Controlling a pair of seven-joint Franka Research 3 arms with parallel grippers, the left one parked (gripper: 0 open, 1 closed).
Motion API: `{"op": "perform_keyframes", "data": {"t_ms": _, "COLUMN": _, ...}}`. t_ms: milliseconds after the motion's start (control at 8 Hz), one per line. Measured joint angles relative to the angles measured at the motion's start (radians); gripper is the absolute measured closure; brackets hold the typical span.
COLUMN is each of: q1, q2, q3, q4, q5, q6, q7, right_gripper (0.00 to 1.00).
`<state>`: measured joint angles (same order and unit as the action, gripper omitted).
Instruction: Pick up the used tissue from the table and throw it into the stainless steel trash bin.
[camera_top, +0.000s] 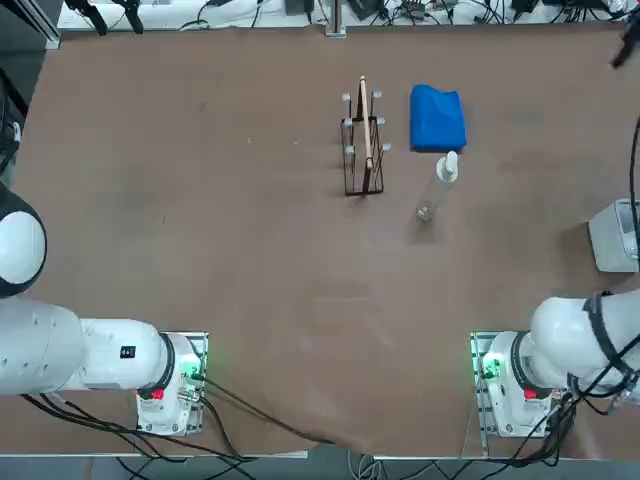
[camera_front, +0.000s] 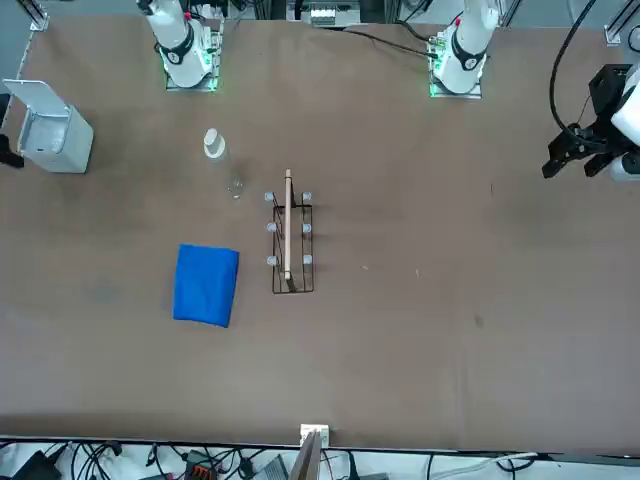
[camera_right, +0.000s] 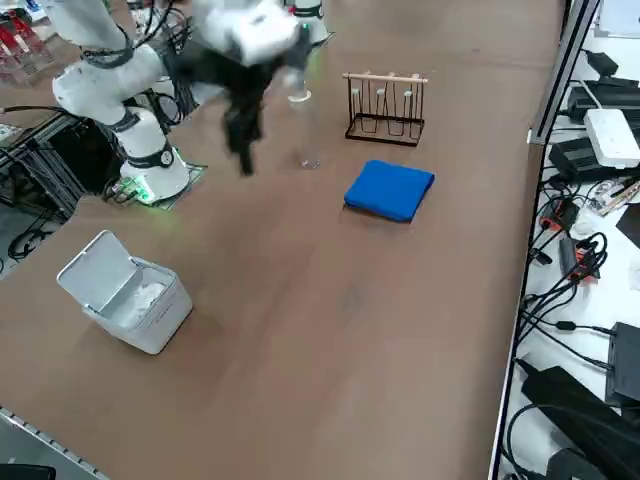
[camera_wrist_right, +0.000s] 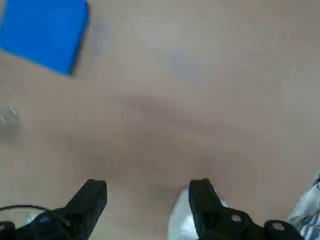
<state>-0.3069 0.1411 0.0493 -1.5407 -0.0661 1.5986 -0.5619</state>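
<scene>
Right gripper (camera_wrist_right: 145, 205) released, empty, above bare table (camera_wrist_right: 200, 100). White wad, probably the used tissue (camera_right: 148, 296), inside stainless steel trash bin (camera_right: 128, 295). Risk: clipping clear bottle (camera_right: 304, 130) or blue cloth (camera_right: 390, 190) on a sweep.

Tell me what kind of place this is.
Most likely a robotics lab or test cell, not a home. Robot arms are bolted at one edge of a large brown table, cables and electronics crowd its borders, and a few props, a blue cloth and a wire rack, lie staged on it.
</scene>
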Motion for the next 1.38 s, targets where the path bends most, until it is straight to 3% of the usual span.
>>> {"op": "perform_keyframes", "data": {"t_ms": 250, "q1": 0.149, "q2": 0.005, "q3": 0.002, "q4": 0.034, "q5": 0.001, "q6": 0.03, "q7": 0.214, "right_gripper": 0.0}}
{"op": "perform_keyframes", "data": {"t_ms": 500, "q1": 0.24, "q2": 0.011, "q3": 0.002, "q4": 0.05, "q5": 0.035, "q6": 0.049, "q7": 0.373, "right_gripper": 0.0}}
{"op": "perform_keyframes", "data": {"t_ms": 750, "q1": 0.265, "q2": 0.01, "q3": 0.001, "q4": 0.051, "q5": 0.129, "q6": 0.042, "q7": 0.436, "right_gripper": 0.0}}
{"op": "perform_keyframes", "data": {"t_ms": 1000, "q1": 0.285, "q2": -0.006, "q3": 0.0, "q4": 0.044, "q5": 0.141, "q6": 0.028, "q7": 0.466, "right_gripper": 0.0}}
{"op": "perform_keyframes", "data": {"t_ms": 1375, "q1": 0.32, "q2": -0.133, "q3": -0.019, "q4": -0.075, "q5": 0.1, "q6": 0.029, "q7": 0.491, "right_gripper": 0.0}}
